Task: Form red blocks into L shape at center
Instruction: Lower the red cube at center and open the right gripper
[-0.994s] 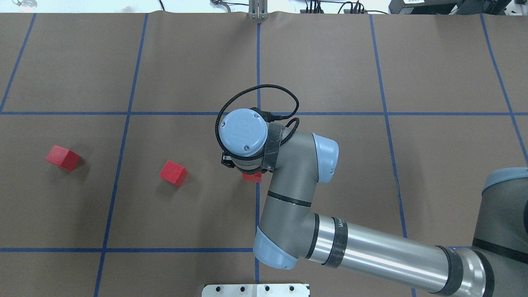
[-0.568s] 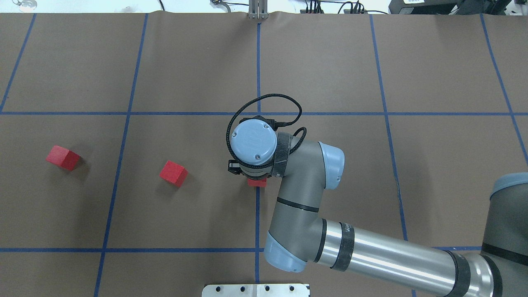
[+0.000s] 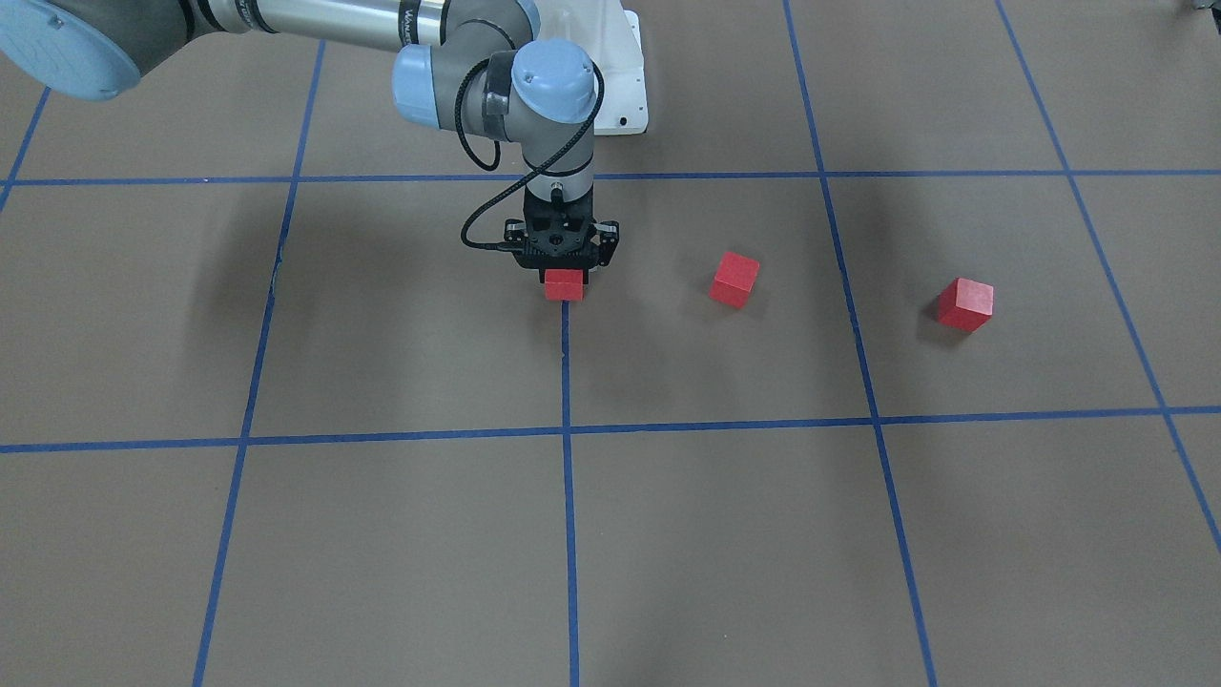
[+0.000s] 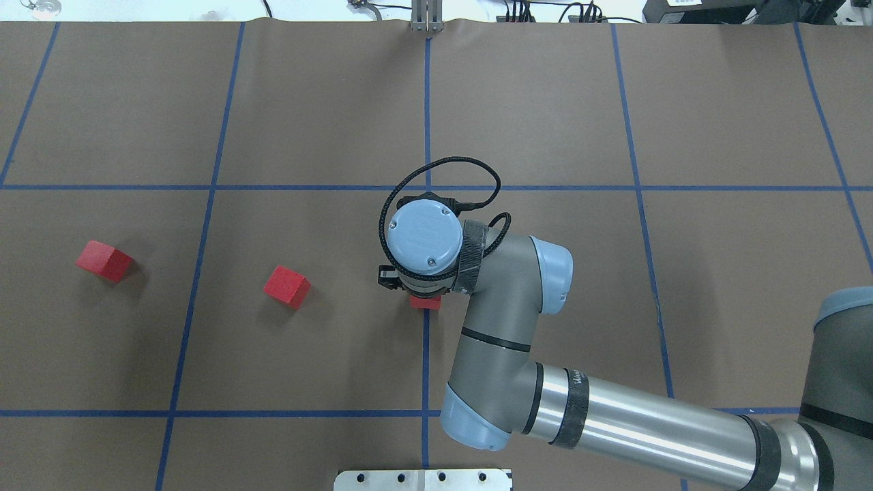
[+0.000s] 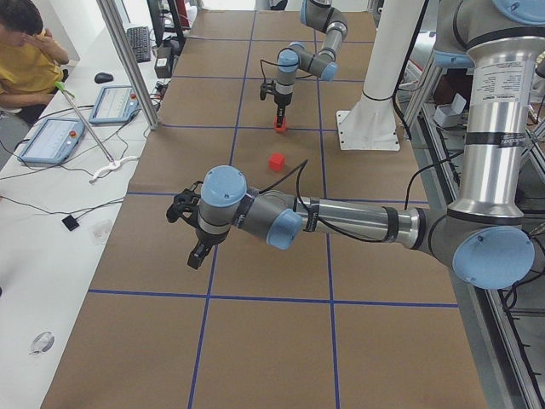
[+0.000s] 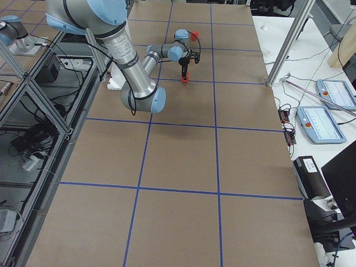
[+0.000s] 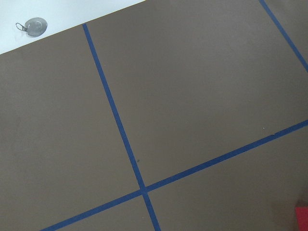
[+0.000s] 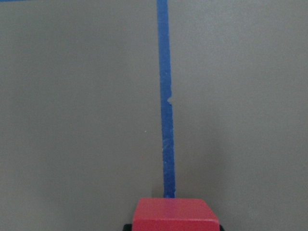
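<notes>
My right gripper (image 3: 564,275) hangs over the center blue tape line (image 4: 425,354), shut on a red block (image 3: 564,284) that sits at or just above the brown surface. The same block fills the bottom edge of the right wrist view (image 8: 175,215), in line with the tape. Two more red blocks lie loose to the robot's left: one nearby (image 4: 287,286) (image 3: 734,279) and one farther out (image 4: 104,260) (image 3: 965,304). My left gripper (image 5: 197,256) shows only in the exterior left view, hovering over the mat; I cannot tell whether it is open or shut.
The robot's white base plate (image 4: 423,479) sits at the near table edge. A metal post (image 4: 426,17) stands at the far edge on the center line. In the exterior left view a person (image 5: 25,60) sits beside tablets (image 5: 51,141) on a side table.
The right arm has lowered slightly, keeping its red block over the center line. The two loose blocks have not moved.
</notes>
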Available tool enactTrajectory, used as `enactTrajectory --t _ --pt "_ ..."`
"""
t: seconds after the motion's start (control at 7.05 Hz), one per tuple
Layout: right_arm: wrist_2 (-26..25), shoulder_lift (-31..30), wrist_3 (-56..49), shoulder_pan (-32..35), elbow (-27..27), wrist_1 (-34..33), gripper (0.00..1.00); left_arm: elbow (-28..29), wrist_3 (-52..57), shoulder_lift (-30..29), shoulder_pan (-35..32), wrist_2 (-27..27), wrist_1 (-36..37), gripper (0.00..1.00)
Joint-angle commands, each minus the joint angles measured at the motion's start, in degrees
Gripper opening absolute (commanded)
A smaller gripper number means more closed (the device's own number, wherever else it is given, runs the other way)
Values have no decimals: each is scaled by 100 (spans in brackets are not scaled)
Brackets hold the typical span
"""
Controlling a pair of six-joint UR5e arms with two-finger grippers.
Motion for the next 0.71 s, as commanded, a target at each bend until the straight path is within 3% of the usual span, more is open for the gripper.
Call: enactTrajectory --t 0.0,0.28,0.43,0.57 --pt "-9 10 0 0 -13 -8 28 4 0 0 -8 0 1 100" --pt "-52 36 35 -17 -13 0 81 21 0 0 1 0 -8 100" --pt "-62 36 53 -26 -13 0 98 21 0 0 1 0 -8 100" --pt "-62 36 36 -26 -13 0 99 21 0 0 1 0 -8 100"
